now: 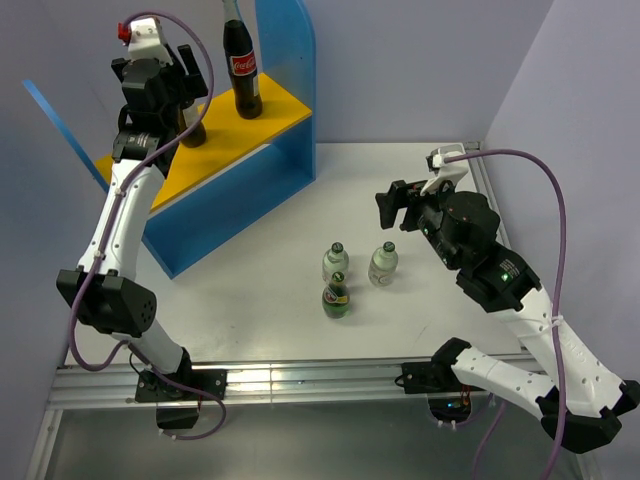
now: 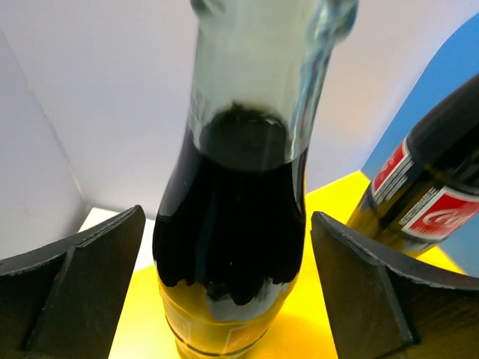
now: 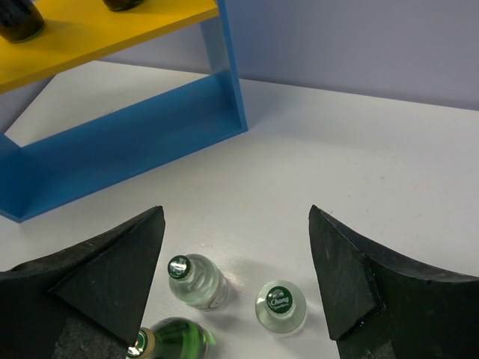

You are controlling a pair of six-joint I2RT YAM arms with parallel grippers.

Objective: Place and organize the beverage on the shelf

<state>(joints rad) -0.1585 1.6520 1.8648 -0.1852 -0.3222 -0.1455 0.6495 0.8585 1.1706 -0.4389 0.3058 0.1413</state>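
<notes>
The shelf (image 1: 275,118) stands at the back left, blue with a yellow top board. One cola bottle (image 1: 243,75) stands on the board. A second cola bottle (image 1: 192,128) stands to its left, partly hidden by my left gripper (image 1: 180,98). In the left wrist view my left gripper (image 2: 227,213) is open around this bottle (image 2: 232,247), with slim gaps on both sides; the other cola (image 2: 426,202) is at right. My right gripper (image 1: 395,205) is open and empty above the table. Below it stand two clear bottles (image 3: 196,280) (image 3: 280,305) and a green one (image 3: 168,340).
The three small bottles cluster mid-table in the top view, clear (image 1: 336,260), clear (image 1: 383,263) and green (image 1: 337,297). The shelf's blue lower frame (image 3: 127,142) lies left of them. Walls close in the table (image 1: 430,170) at back and right.
</notes>
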